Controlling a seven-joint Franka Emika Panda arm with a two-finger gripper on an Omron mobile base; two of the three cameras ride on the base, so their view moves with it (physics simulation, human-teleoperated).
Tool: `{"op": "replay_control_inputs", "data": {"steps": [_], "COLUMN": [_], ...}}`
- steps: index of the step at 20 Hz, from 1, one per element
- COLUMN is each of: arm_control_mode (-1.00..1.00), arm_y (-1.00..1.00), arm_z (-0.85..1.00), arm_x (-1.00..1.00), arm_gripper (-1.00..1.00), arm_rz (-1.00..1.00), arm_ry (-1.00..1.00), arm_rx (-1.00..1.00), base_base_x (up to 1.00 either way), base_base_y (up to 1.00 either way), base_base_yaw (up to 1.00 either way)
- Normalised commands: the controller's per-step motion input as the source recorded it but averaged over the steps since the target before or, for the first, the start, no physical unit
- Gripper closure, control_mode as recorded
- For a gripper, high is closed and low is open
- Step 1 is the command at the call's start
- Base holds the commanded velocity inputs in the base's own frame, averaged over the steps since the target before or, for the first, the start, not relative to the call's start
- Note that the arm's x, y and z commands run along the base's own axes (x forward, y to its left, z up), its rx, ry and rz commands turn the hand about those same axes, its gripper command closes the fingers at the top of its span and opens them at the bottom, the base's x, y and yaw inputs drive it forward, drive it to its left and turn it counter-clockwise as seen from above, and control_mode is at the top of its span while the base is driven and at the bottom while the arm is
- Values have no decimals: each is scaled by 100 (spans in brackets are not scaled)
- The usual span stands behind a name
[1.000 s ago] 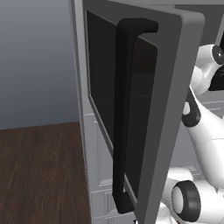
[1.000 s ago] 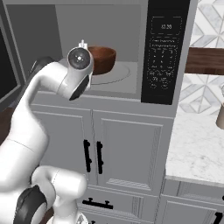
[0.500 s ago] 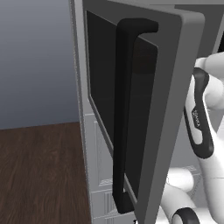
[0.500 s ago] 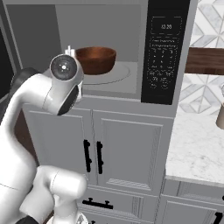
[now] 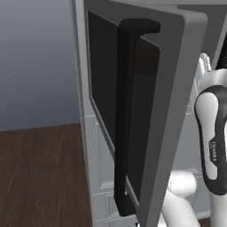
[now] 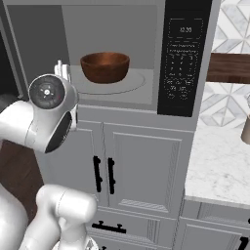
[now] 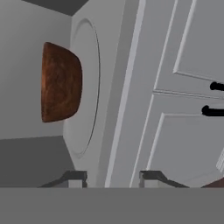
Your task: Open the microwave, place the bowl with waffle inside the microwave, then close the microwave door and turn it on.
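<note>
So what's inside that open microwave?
A brown bowl sits on the round turntable inside the microwave. From these angles the bowl's wall hides whatever it holds.

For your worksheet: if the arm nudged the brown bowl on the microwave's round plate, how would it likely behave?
The bowl looks rigid and wooden, so probably stiff and unlikely to shatter. Its broad, low shape suggests it would slide rather than tip. It rests on the smooth round plate, so a push might shift it easily.

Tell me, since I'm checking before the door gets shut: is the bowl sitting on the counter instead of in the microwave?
No: the bowl rests on the round turntable inside the open microwave.
</note>
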Motion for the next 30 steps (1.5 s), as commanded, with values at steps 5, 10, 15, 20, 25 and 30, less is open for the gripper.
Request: {"op": "replay_control_inputs", "data": {"steps": [5,10,15,20,25,30], "arm_control_mode": [-100,-100,-100,-100,-100,-100], "arm_y": [8,8,26,59,49,34], "arm_z": [17,36,16,1,0,-9], "arm_x": [-100,-100,-100,-73,-44,-48], "arm_gripper": [100,100,100,100,100,100], "arm_rz": [3,0,0,-6,-1,-1], "arm_ry": [-5,-1,0,-2,-16,-26], "arm_rx": [0,0,0,-6,-16,-27], "base_base_x": [0,0,0,0,0,0], "base_base_y": [0,0,0,0,0,0], "base_base_yaw": [0,0,0,0,0,0]}}
